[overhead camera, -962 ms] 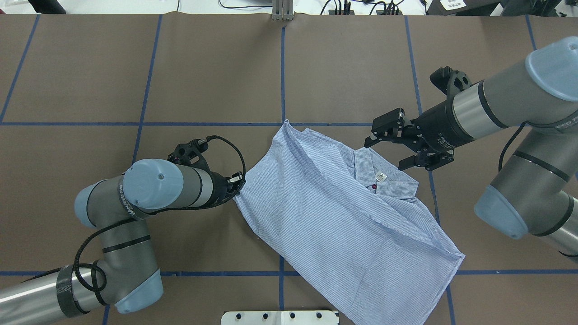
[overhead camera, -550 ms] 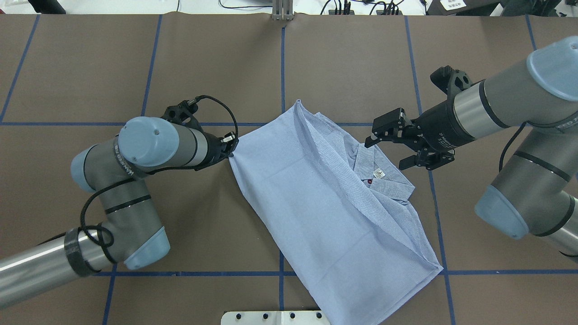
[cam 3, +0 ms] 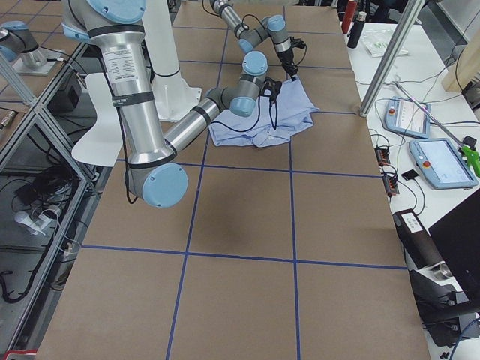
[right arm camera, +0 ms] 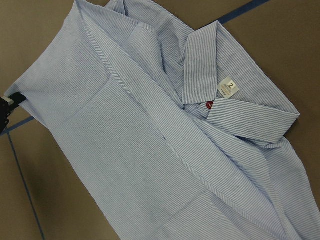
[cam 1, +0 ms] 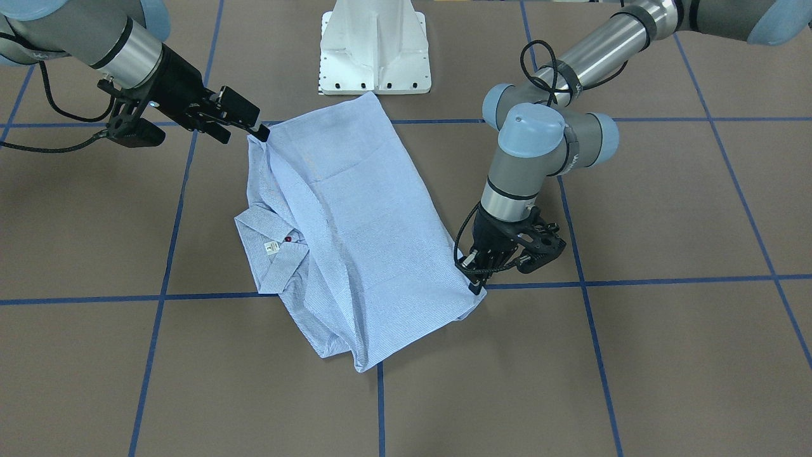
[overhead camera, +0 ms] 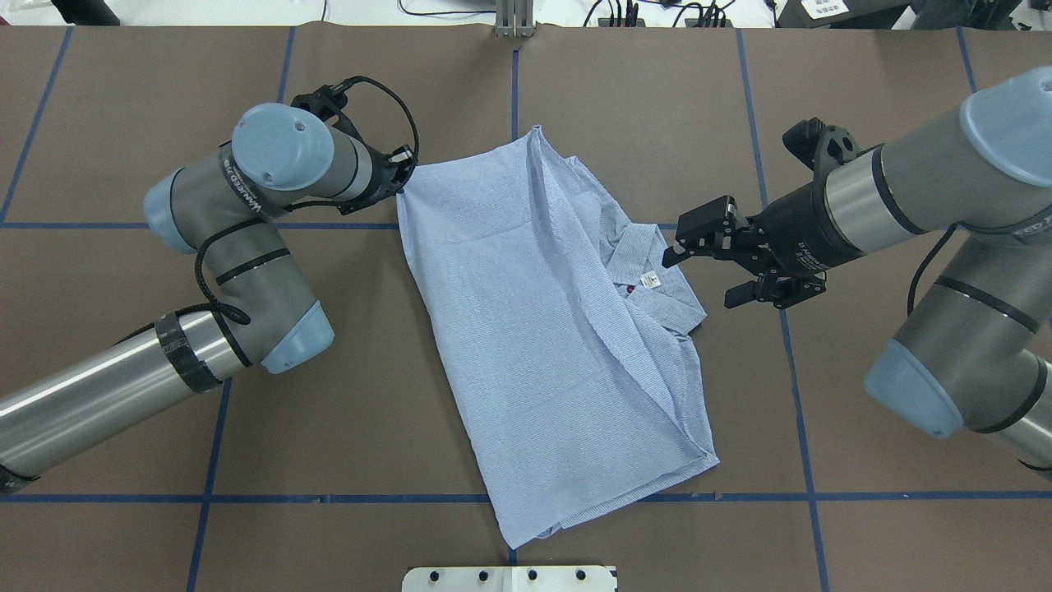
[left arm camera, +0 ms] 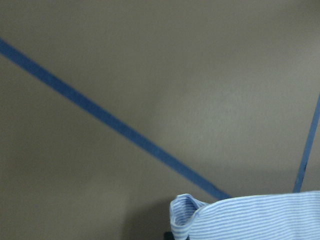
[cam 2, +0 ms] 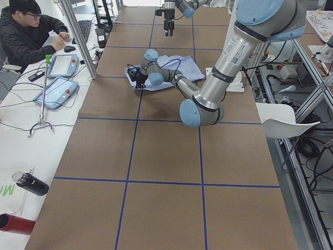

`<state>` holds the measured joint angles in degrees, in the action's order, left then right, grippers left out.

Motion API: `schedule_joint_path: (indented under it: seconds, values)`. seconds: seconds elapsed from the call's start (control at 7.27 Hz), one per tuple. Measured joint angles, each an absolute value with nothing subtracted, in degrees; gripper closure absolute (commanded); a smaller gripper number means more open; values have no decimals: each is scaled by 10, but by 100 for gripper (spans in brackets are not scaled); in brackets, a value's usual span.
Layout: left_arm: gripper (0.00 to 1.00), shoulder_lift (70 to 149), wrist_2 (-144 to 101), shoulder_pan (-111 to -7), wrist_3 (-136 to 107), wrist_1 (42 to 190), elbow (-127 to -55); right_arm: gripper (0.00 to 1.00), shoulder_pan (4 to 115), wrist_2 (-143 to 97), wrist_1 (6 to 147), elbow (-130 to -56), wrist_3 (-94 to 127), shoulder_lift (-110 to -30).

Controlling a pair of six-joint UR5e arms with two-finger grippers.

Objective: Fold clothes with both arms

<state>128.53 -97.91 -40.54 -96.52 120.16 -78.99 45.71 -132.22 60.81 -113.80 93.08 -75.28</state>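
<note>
Shirt (overhead camera: 526, 329) dragged farther by left tool (cam 1: 474, 285), grip half-hidden; right tool (overhead camera: 699, 278) agape.

- shirt (overhead camera: 534, 345) — thin woven cloth, matt, softly creased; neck label (right arm camera: 228, 88) white, smooth.
- table cover (overhead camera: 641, 115) — brown paper-like sheet, matt; blue tape lines (overhead camera: 514, 123) smooth.
- left arm (overhead camera: 82, 403), right arm (overhead camera: 855, 205): silver metal tubes with a brushed sheen; joint caps (overhead camera: 275, 152) smooth light blue plastic.
- right gripper (overhead camera: 697, 281): black, matt, hard.
- pedestal base (cam 1: 374, 44): white, smooth, looks like painted metal.

The white neck label (right arm camera: 228, 88) of the shirt (right arm camera: 125, 150) reads "2"; its smaller print is illegible.
</note>
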Motion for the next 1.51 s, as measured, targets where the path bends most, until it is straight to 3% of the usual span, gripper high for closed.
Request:
schedule_joint_path:
  seconds: [0.41,0.55,0.69,1.1,1.24,1.51]
  values:
    - [100,1359,-948,-412,-939,1332,-653,0,449,-1311,608,-1137,931,-752]
    - [81,1376,-935,-413,-938,1362,-622,0,445,-1304,608,-1136,930,-751]
    - [1,1383,-924,-413,-938,1382,-606,0,440,-1291,608,-1136,927,-750]
    - [0,1383,-929,-420,-891,1391,-618,0,415,-1239,613,-1133,874,-742]
    - [0,1367,-962,-431,-885,1382,-652,0,400,-1212,623,-1128,843,-738]
    - [0,1272,-1036,-452,-870,1351,-786,0,365,-1154,724,-1121,762,-693]
